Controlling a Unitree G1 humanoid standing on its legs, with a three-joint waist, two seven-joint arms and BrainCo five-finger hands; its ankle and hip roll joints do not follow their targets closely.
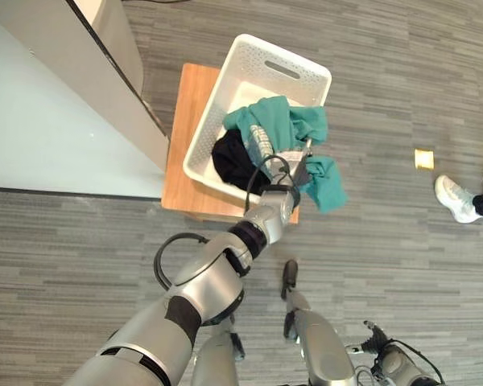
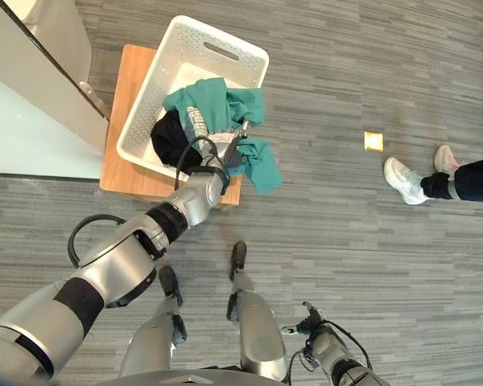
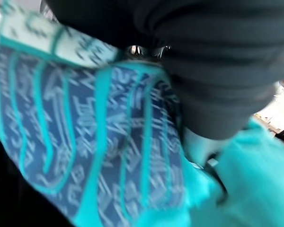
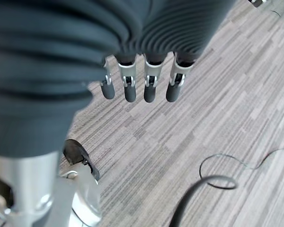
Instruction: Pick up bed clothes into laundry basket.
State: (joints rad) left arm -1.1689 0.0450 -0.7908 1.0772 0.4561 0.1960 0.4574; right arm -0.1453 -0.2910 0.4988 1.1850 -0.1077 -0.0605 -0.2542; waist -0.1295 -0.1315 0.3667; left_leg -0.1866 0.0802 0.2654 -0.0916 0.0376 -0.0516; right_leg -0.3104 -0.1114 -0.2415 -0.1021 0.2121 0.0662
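The left hand [image 1: 283,195] is down at the near right corner of the laundry basket [image 1: 225,77], buried among the clothes; its fingers are hidden in the cloth, so I cannot tell whether they grip or have let go. Around it lies a teal garment [image 1: 280,119], heaped over the basket's near right part, with one fold [image 1: 325,183] spilling over the rim and hanging outside toward the floor. A patterned blue and teal cloth [image 3: 85,142] sits pressed close against the hand, and a dark garment [image 1: 230,159] lies to the left of it inside the basket. The basket rests on a low wooden table [image 1: 190,104], beside a smooth pale panel [image 1: 48,112] on the left.

The right hand [image 4: 142,85] hangs low over the bare floor, fingers loosely straight, holding nothing.

The risk, as I judge it, is the overhanging fold: if the hand pulls away with cloth snagged on it (easily done with loose fabric), the teal garment could slide over the rim and drop. A person's shoes [image 1: 457,198] stand well off to the right.
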